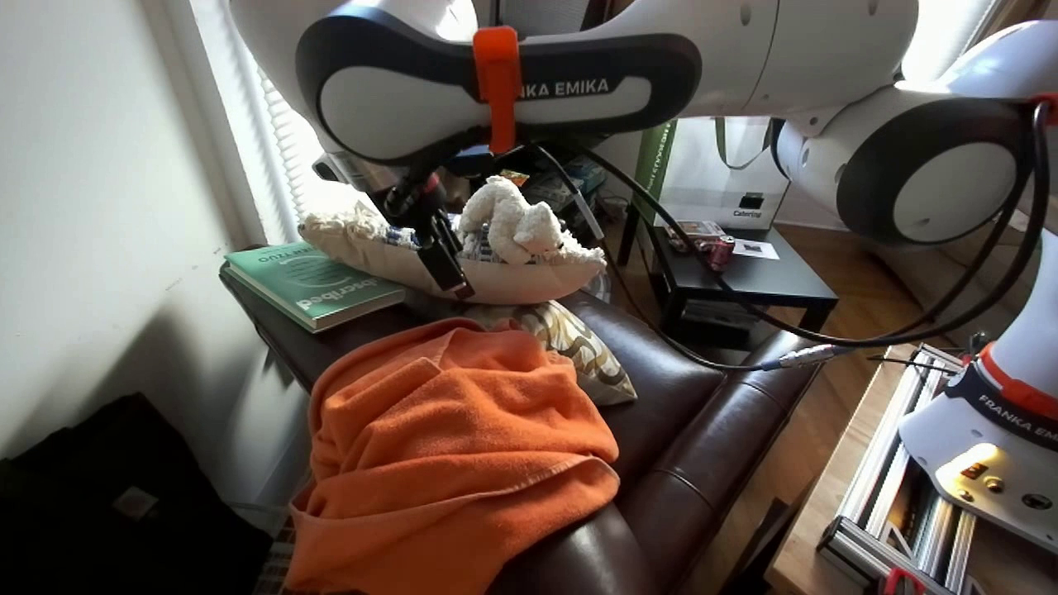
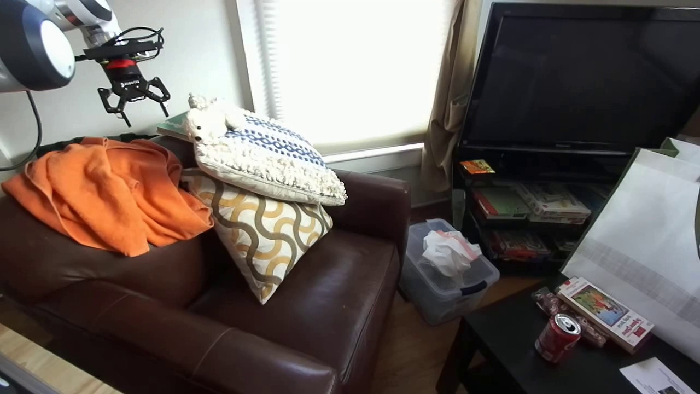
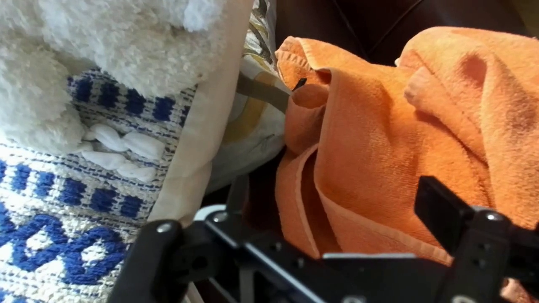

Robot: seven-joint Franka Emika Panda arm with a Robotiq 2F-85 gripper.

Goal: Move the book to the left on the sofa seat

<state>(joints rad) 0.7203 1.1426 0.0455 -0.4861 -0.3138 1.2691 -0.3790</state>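
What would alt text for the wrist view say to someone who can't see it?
Open black robot jaws, holding nothing, show at the bottom. A rumpled orange blanket dominates the right; at left, a fluffy white toy lies on a blue-and-white pillow; a dark leather sofa shows at top.

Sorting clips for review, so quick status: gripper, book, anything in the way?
Gripper open, empty. Book title up on the sofa by the wall, ungripped. Fringed pillow, white plush toy on it, close beside the book; might crowd the grasp.
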